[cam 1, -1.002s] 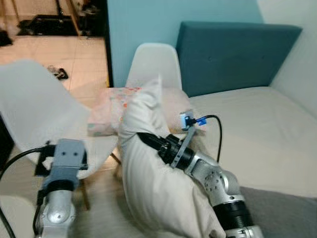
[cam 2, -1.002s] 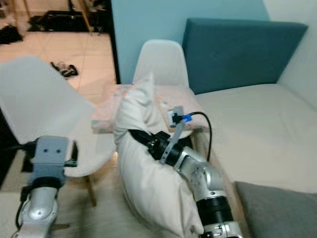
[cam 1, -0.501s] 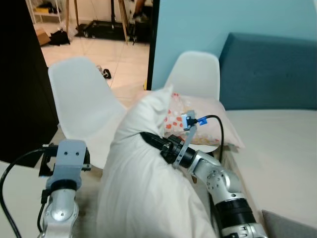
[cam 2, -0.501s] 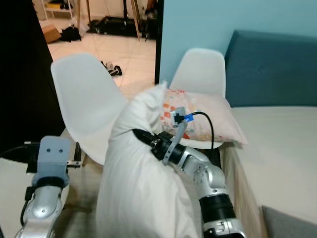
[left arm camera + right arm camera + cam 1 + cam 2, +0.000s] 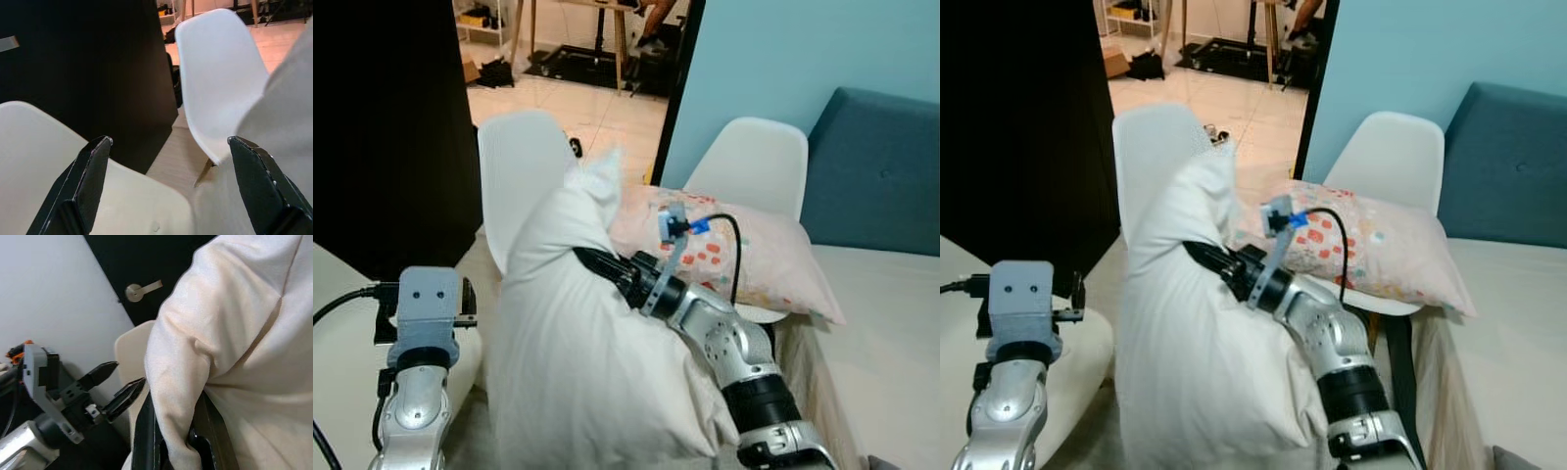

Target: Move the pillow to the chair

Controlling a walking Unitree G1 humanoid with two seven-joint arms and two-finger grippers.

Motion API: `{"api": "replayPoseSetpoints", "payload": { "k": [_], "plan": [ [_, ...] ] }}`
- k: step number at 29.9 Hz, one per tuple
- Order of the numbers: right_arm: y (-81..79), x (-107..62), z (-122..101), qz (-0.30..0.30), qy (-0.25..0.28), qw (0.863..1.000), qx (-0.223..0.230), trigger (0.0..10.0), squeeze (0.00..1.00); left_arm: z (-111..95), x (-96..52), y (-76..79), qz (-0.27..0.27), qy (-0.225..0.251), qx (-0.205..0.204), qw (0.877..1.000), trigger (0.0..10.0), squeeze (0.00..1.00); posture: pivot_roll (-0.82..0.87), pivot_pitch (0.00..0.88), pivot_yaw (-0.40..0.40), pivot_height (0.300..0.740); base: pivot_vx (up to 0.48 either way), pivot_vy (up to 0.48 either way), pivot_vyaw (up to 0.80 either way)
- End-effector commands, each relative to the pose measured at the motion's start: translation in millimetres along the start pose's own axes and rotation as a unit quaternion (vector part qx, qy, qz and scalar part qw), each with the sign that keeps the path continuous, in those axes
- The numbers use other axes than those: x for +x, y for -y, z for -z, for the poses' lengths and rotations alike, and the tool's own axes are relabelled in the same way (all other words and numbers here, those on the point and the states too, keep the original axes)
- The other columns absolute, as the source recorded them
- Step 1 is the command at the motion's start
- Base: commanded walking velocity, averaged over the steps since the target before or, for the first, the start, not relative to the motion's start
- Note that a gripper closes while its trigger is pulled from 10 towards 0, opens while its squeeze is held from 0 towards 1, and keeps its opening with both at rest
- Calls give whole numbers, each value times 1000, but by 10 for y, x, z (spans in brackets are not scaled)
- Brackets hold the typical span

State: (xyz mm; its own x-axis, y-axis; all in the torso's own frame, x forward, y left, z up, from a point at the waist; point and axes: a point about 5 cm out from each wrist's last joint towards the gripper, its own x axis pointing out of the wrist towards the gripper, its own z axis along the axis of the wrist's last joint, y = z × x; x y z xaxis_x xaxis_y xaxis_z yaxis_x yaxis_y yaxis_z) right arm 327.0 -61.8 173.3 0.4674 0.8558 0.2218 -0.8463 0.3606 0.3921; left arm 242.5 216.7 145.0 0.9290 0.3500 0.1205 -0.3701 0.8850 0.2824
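Left gripper [image 5: 166,186] at 7 o'clock, fingers spread, holding nothing. Cream pillow [image 5: 578,362] at center, lifted, in front of white chair [image 5: 524,171]. Right gripper [image 5: 173,431] pinches a pillow fold. Patterned pillow [image 5: 754,255] at 2 o'clock lies on second white chair [image 5: 754,166].

From my feed, the far white plastic chair [image 5: 759,171] was already taken up by a pink patterned pillow [image 5: 744,255]. The nearer white plastic chair [image 5: 524,171] had bare room, but the big cream pillow [image 5: 578,362] blocked most of the way.

Silver jointed arms, black claws, black cables
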Motion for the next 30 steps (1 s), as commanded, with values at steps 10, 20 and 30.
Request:
{"api": "replayPoseSetpoints", "payload": {
  "k": [10, 20, 30],
  "plan": [
    [-302, 201, -672, -113, 96, 987, -61, 10000, 0, -294, 157, -8, 0, 54, -18, 998, 10000, 0, 66, 0, -120, 734, 480, 0, 0],
    [-528, 372, -850, -205, 89, 969, -107, 10000, 0, -485, 275, -191, -36, 87, -14, 995, 10000, 0, 79, 0, -124, 734, 480, 0, 368],
    [-640, 326, -788, -289, 41, 950, -111, 10000, 0, -456, 267, -128, -30, 82, -15, 996, 10000, 0, 86, 0, -124, 734, 468, 0, 800]
  ]
}}
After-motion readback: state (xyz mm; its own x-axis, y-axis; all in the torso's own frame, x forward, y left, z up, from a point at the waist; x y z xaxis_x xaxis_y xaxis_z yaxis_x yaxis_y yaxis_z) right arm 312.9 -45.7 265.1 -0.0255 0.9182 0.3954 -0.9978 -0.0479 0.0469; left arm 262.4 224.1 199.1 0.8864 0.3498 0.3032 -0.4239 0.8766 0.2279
